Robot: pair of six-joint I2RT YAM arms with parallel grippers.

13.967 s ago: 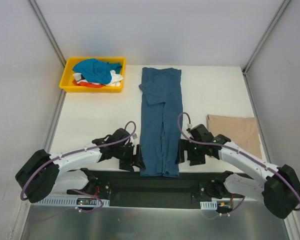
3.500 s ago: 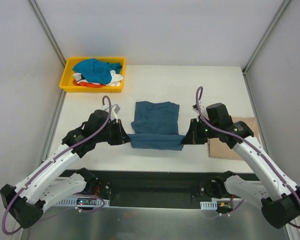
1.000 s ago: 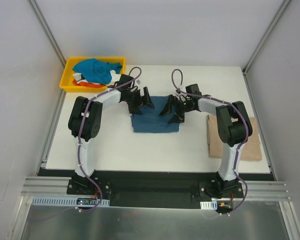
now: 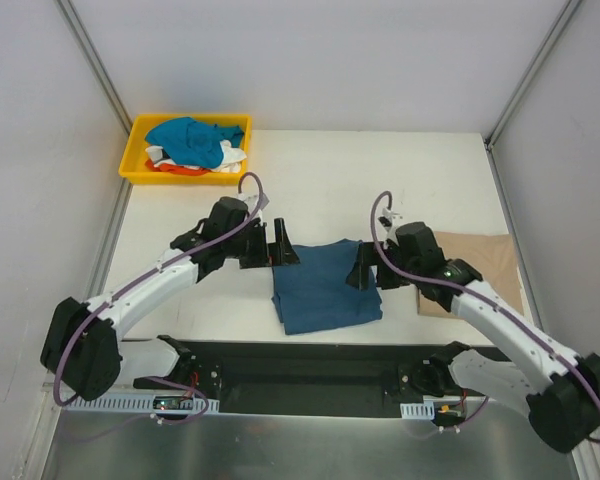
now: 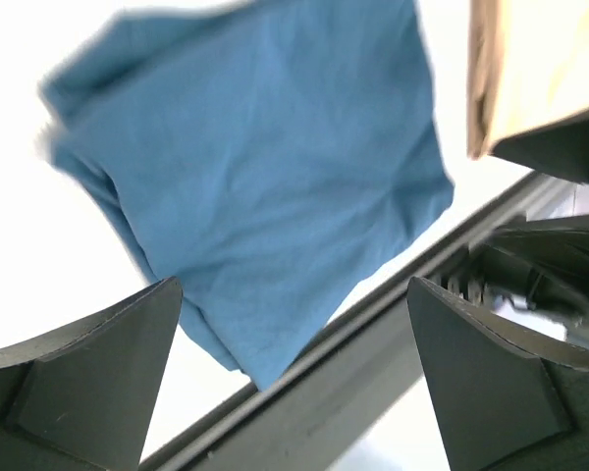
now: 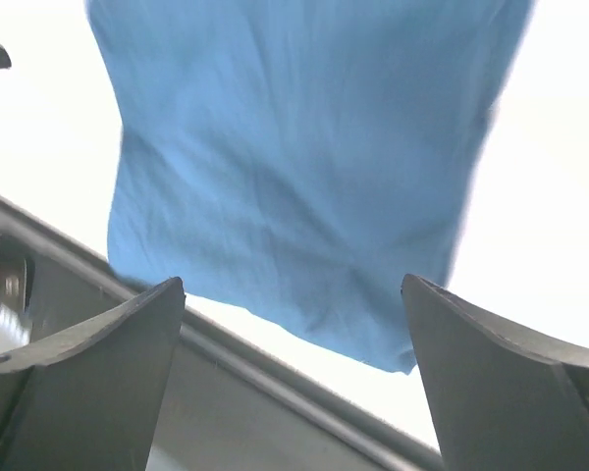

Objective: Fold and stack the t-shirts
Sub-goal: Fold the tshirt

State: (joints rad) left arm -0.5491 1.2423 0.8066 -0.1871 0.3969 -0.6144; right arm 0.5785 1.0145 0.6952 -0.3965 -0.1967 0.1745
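The dark teal-blue t-shirt (image 4: pixel 325 287) lies folded into a rough square near the table's front edge, slightly skewed. My left gripper (image 4: pixel 283 246) hangs open by its far left corner. My right gripper (image 4: pixel 364 268) is open at its right edge. In the left wrist view the shirt (image 5: pixel 265 186) fills the top, above the open gripper (image 5: pixel 294 392). The right wrist view shows the shirt (image 6: pixel 304 167) beyond the empty open gripper (image 6: pixel 293 383). A folded tan-beige t-shirt (image 4: pixel 490 262) lies to the right, partly under my right arm. It also shows as the tan shirt (image 5: pixel 530 69) in the left wrist view.
A yellow tray (image 4: pixel 132 172) at the back left holds a heap of bright blue (image 4: pixel 190 140), white (image 4: pixel 232 158) and orange-red (image 4: pixel 185 170) shirts. A black rail (image 4: pixel 310 375) runs along the table's near edge, just in front of the blue shirt.
Both arms have risen higher above the table. The blue shirt now lies closer to the front edge and slightly turned.
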